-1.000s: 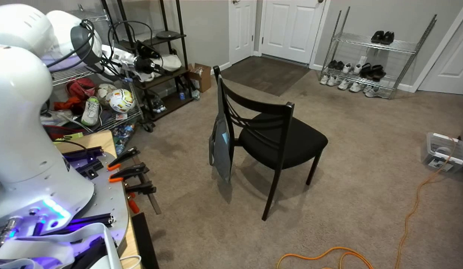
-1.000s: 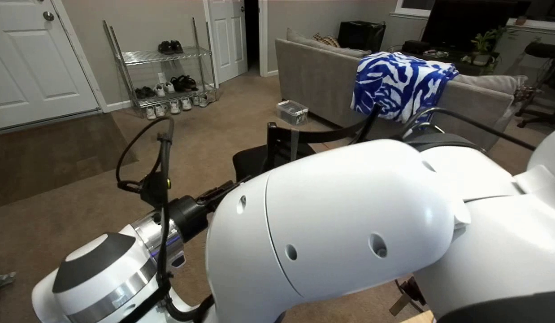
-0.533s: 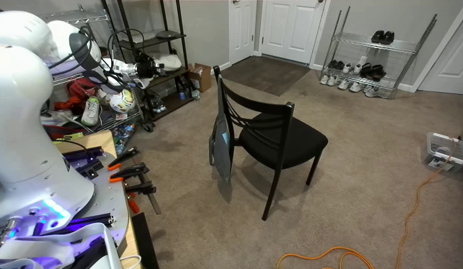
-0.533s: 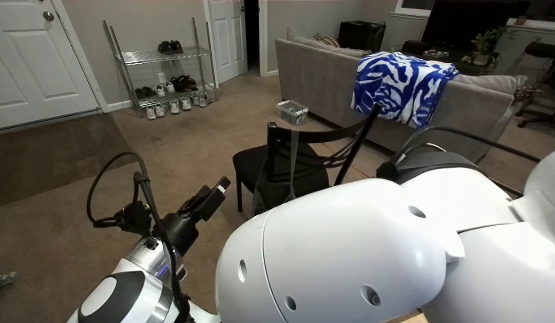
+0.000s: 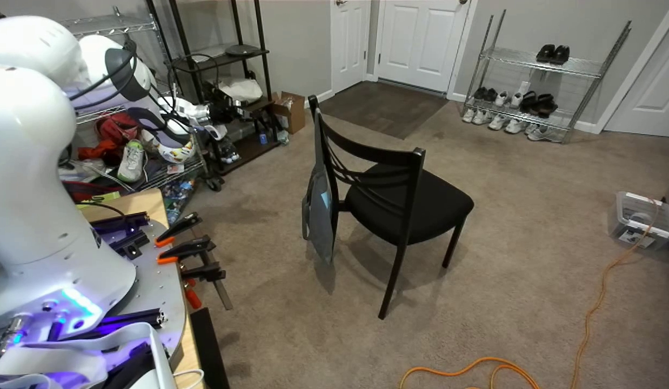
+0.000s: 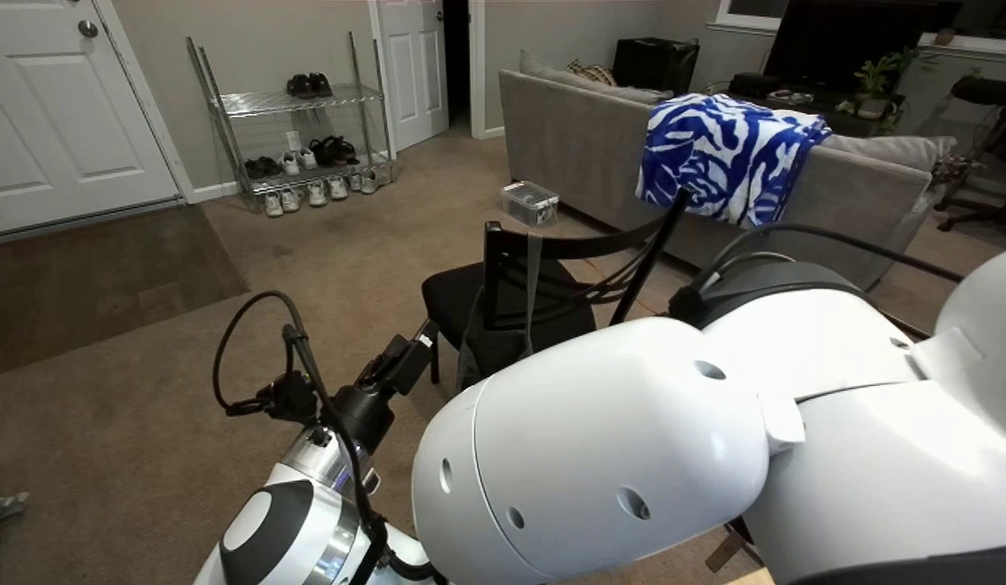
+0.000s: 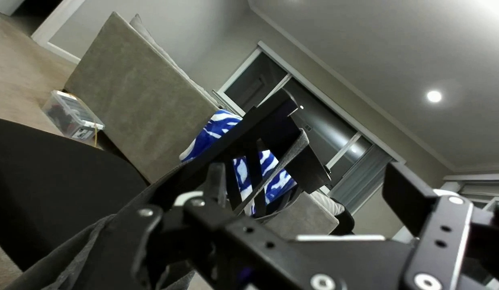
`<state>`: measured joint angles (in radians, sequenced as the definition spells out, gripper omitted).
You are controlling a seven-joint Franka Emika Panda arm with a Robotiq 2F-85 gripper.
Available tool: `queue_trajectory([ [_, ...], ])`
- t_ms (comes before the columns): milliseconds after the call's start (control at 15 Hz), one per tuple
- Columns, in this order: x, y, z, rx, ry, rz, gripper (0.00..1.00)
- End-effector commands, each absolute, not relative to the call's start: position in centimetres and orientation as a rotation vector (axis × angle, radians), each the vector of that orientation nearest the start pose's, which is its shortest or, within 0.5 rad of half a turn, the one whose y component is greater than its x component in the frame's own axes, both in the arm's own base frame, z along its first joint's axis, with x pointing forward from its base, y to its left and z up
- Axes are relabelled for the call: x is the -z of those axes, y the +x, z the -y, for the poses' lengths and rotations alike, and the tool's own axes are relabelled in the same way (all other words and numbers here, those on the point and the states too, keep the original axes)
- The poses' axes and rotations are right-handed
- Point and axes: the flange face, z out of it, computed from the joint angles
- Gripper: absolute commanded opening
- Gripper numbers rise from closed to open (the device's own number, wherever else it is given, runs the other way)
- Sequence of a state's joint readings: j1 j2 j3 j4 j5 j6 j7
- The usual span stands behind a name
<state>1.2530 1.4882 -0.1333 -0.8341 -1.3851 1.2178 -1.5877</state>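
Beside a black slat-backed chair with a padded seat [image 5: 423, 208], the black two-finger gripper [image 7: 312, 188] hangs at the end of a glossy white jointed arm [image 6: 584, 431]. Jaws: spread wide, nothing between them; past the gap the wrist view shows the chair's back and a narrow grey strap [image 6: 533, 280]. Contact: none seen; in an exterior view the gripper stands apart from the chair.

Nearest object: a flat, dark grey fabric bag [image 5: 319, 210], hanging behind the backrest on the side toward the robot. Its strap passes over the curved black top rail [image 5: 386, 155], which presumably carries the weight and holds the bag off the brown carpet [image 5: 286, 335].

Mount: the arm's base sits on a grey metal plate [image 5: 161, 286] over a pale wooden surface [image 5: 144, 202]. Black clamps with orange pads [image 5: 186, 248] line the edge, probably so that the plate cannot shift when the arm reaches out.

Surroundings: beyond the chair, a grey upholstered sofa [image 6: 572, 134] with a blue-and-white patterned throw [image 6: 722, 154] draped over its back. A clear plastic box with a lid [image 6: 529, 203] stands on the carpet next to the sofa. Near the wall, in both exterior views, a silver wire rack [image 6: 296, 101] bears shoes on its tiers, apparently kept in pairs.
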Motion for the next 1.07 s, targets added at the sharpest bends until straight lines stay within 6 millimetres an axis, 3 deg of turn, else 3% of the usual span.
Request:
queue_trajectory([
  [0, -3.8, 38.7, -55.3, 1.261, 0.035, -1.439, 1.0],
  [400, -2.0, 40.1, -49.4, 1.316, 0.133, -1.475, 1.0],
  [733, -1.0, 40.9, -43.2, 1.324, 0.227, -1.513, 1.0],
  [800, 0.2, 41.5, -45.4, 1.34, 0.19, -1.463, 1.0],
  [1000, 0.0, 41.9, -43.5, 1.351, 0.205, -1.471, 1.0],
])
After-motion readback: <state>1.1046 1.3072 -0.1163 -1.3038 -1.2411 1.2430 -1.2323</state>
